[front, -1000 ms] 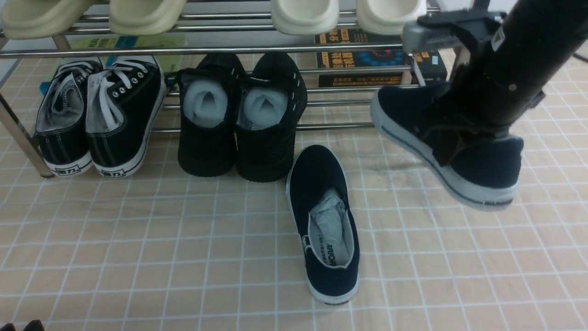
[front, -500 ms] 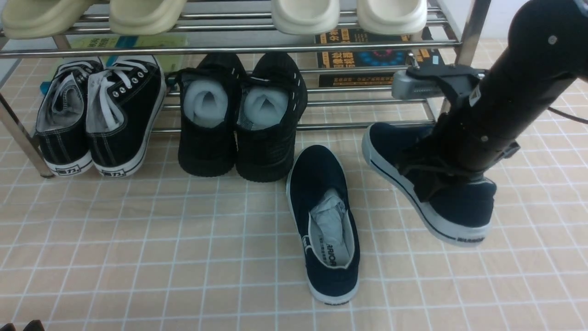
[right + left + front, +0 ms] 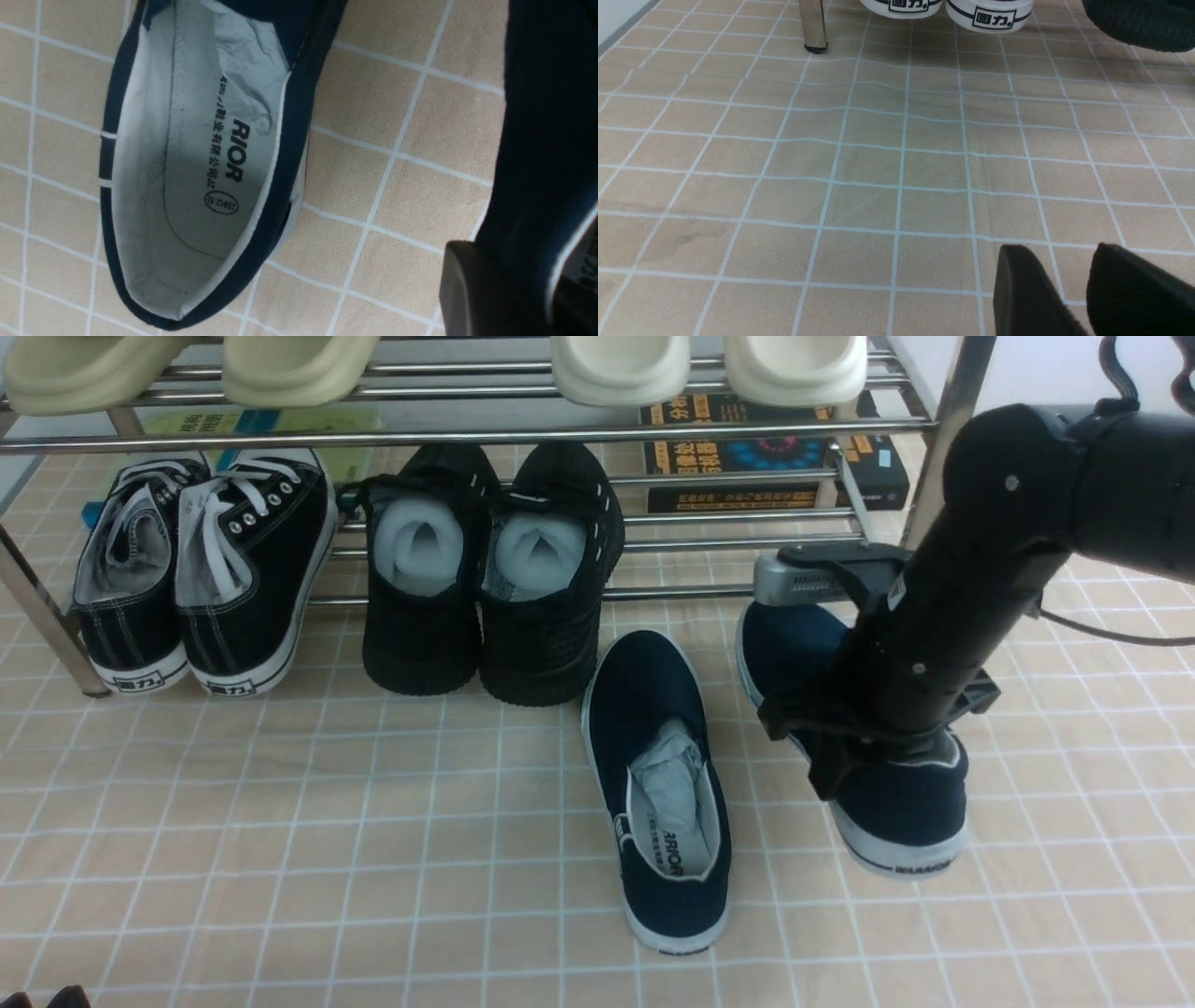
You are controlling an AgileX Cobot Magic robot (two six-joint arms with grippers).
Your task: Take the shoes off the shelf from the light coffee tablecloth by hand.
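Note:
One navy slip-on shoe lies on the light coffee tablecloth in front of the chrome shelf, heel towards me, with grey paper inside. The right wrist view shows its printed insole. My right gripper is shut on the side wall of the second navy shoe and holds it low at the cloth, to the right of the first. That shoe's wall sits between the right gripper's fingers. My left gripper hovers over bare cloth, empty, fingertips slightly apart.
Black lace-up sneakers and all-black shoes stand on the lower tier. Cream slippers sit on the upper tier. Books lie behind the shelf. A shelf leg stands far ahead of the left gripper.
My right gripper has carried the second navy shoe down and towards me, from beside the shelf's lower tier to the cloth next to the first shoe. The left arm has not moved.

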